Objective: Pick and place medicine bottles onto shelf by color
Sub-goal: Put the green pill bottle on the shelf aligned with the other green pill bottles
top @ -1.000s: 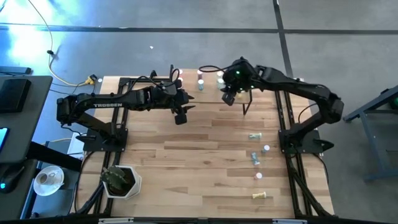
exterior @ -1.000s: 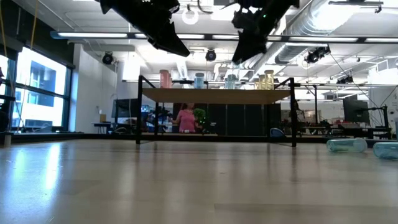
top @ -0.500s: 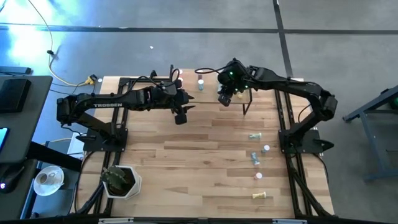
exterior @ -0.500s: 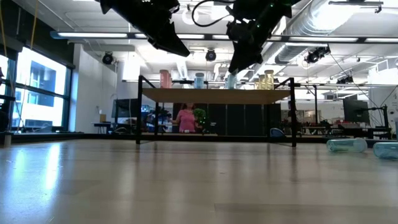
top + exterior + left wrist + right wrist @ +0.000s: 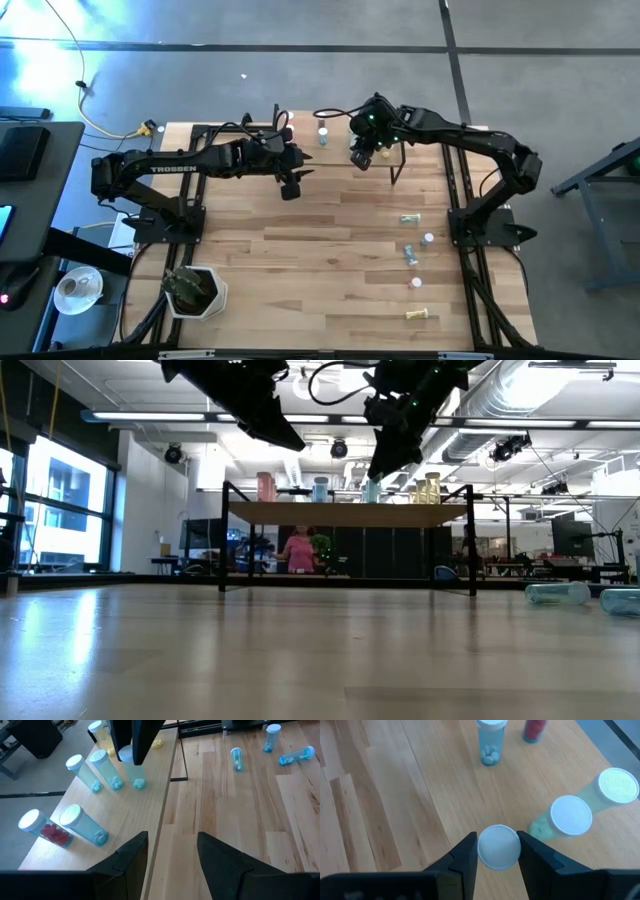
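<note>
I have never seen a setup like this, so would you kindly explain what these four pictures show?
Two dark robot arms work at a wooden table. One camera looks straight down, one looks level across the tabletop, and one sits on each wrist. At the table's far edge stands a small raised shelf with capped medicine bottles on it. The right gripper has its fingers shut on one bottle, holding it over the shelf beside two green ones. The left gripper hovers open and empty nearby. More bottles lie loose on the table's right side.
</note>
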Action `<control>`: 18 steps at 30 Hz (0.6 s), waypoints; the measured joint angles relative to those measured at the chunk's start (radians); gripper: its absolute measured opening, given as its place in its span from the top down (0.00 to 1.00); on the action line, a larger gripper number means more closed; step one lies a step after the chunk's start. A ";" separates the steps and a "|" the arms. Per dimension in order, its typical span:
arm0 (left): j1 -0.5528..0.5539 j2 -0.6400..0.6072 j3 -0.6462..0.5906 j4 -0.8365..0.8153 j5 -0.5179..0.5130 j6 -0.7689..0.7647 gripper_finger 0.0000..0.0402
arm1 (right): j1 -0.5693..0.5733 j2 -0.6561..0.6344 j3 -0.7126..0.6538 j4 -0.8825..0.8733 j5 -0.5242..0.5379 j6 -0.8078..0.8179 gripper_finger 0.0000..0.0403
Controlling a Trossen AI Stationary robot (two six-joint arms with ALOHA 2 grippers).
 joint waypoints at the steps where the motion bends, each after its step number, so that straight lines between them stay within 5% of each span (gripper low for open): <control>1: 0.000 0.000 0.000 0.000 0.000 0.000 0.60 | 0.000 0.000 0.000 0.000 0.000 0.000 0.72; 18: 0.000 0.000 0.000 0.000 0.000 0.008 0.60 | 0.000 0.000 0.000 0.020 0.024 -0.019 0.64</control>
